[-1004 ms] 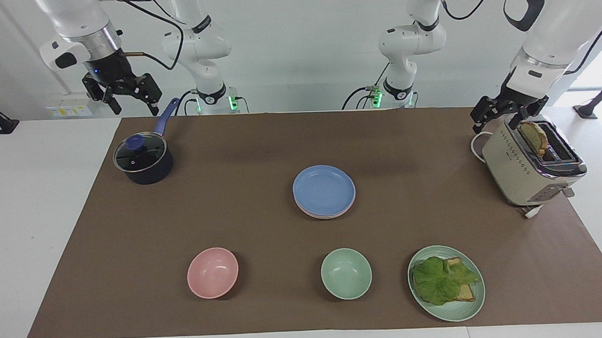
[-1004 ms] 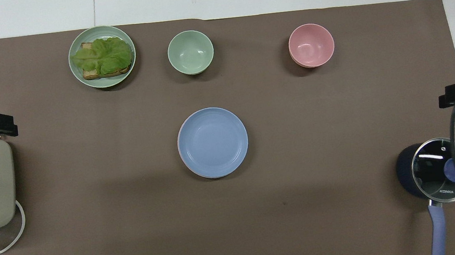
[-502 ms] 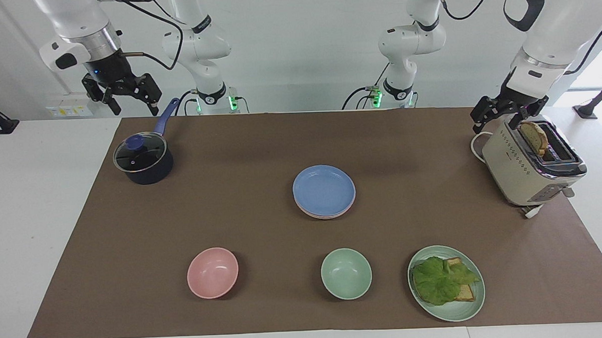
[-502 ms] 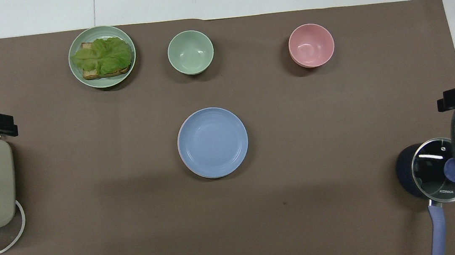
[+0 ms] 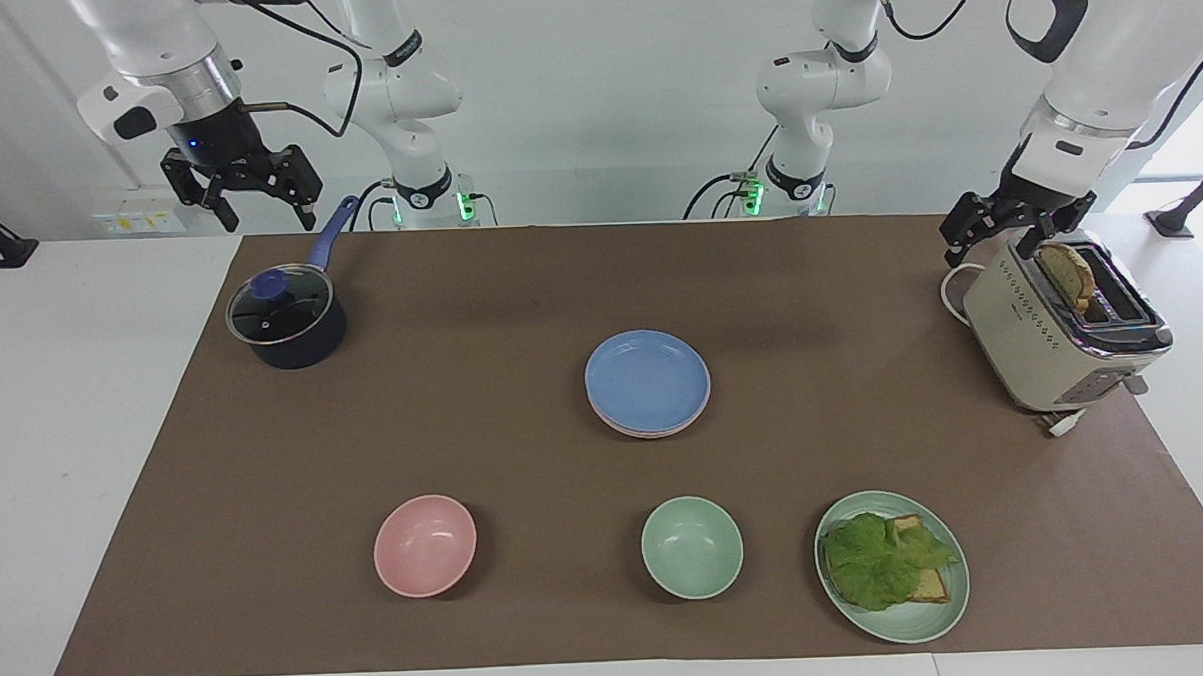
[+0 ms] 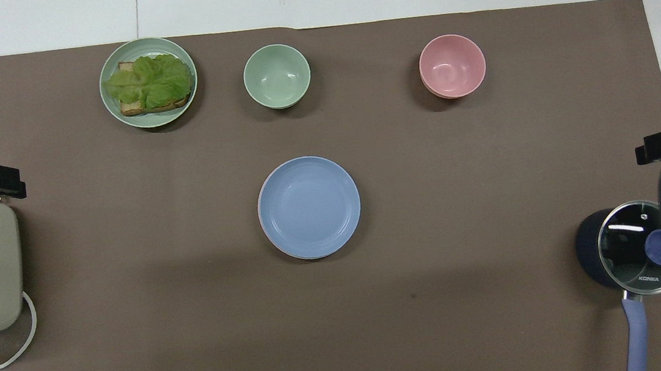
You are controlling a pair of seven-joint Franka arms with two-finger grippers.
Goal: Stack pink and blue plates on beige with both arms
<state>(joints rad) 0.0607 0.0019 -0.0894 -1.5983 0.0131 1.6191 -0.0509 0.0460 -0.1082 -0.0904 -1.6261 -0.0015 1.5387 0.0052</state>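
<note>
Blue plate lay atop the pink plate at mat centre, midway between the arms, well apart from the spread, empty left gripper over the toaster and right gripper near the saucepan; neither arm was nearer
</note>
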